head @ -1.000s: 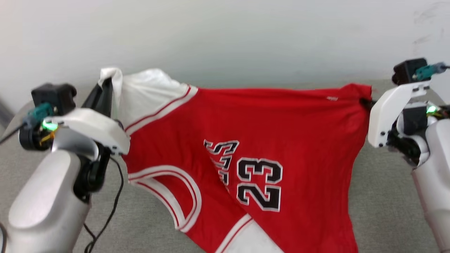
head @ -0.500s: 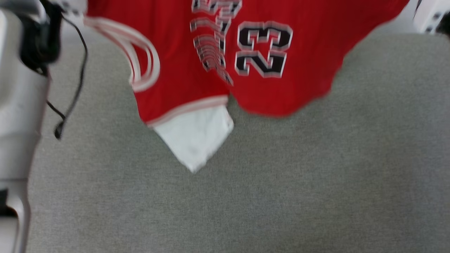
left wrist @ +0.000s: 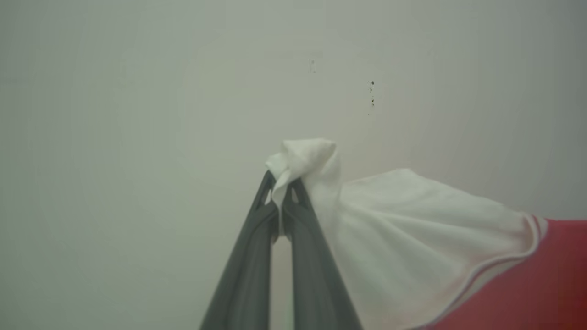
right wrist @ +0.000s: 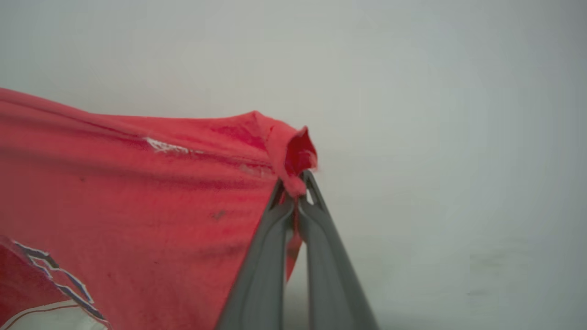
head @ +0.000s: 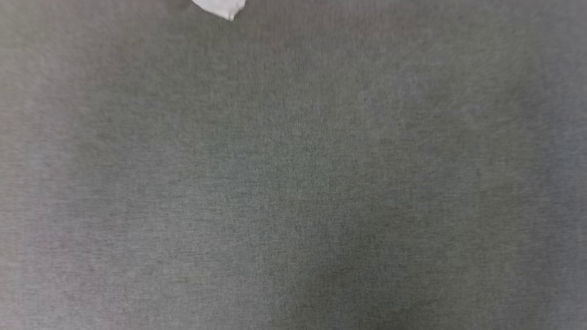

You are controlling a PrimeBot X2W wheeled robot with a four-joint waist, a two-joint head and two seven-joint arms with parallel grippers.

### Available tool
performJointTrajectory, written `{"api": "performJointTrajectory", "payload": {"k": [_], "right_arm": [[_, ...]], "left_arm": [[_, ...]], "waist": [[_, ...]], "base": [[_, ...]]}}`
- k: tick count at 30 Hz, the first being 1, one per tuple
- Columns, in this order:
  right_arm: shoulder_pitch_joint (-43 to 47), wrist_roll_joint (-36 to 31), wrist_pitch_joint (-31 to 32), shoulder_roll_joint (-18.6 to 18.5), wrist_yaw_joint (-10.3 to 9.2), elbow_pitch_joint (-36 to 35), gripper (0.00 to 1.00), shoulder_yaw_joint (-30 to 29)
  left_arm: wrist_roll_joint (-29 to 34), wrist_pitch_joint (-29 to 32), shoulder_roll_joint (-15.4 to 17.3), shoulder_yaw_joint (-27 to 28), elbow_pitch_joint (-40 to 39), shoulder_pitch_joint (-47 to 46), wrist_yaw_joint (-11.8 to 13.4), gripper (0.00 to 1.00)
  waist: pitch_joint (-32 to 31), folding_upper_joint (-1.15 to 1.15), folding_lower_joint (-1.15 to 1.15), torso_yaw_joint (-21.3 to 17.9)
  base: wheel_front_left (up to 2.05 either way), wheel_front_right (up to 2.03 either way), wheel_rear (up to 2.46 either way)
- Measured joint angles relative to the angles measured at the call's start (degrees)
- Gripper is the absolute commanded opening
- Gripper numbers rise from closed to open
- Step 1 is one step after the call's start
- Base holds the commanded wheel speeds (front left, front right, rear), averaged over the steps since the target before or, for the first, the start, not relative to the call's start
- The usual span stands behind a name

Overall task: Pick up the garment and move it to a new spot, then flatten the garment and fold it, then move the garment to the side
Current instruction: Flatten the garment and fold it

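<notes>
The garment [right wrist: 137, 197] is a red jersey with a white sleeve [left wrist: 412, 229], hanging stretched in the air between my two grippers. My left gripper [left wrist: 280, 183] is shut on a bunched corner of the white sleeve. My right gripper [right wrist: 296, 181] is shut on a bunched red corner of the garment. In the head view just a white tip of the garment [head: 220, 8] pokes in at the top edge, above the grey fabric surface [head: 293, 183].
A plain pale wall [left wrist: 137, 91] stands behind the held garment in both wrist views. The grey fabric surface spreads wide below the hanging cloth.
The head camera has tilted steeply down, so the picture has slid from the held garment and both arms to the grey surface. Both grips look unchanged.
</notes>
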Motion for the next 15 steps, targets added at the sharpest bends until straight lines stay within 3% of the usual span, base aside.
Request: {"api": "performJointTrajectory", "payload": {"k": [5,15], "right_arm": [[-4.75,0.12,-3.13,-0.30,-0.01,1.94,0.00,1.23],[-8.09,3.47,-8.21,0.16,-0.01,10.10,0.00,7.13]], "left_arm": [[0.55,0.41,0.03,-0.47,0.27,-3.63,-0.20,0.00],[-1.57,1.18,-1.98,-1.11,2.96,-1.01,-0.77,0.00]], "waist": [[5.07,0.00,0.00,0.10],[11.99,0.00,0.00,0.86]], "base": [[0.00,0.00,0.00],[0.00,0.00,0.00]]}}
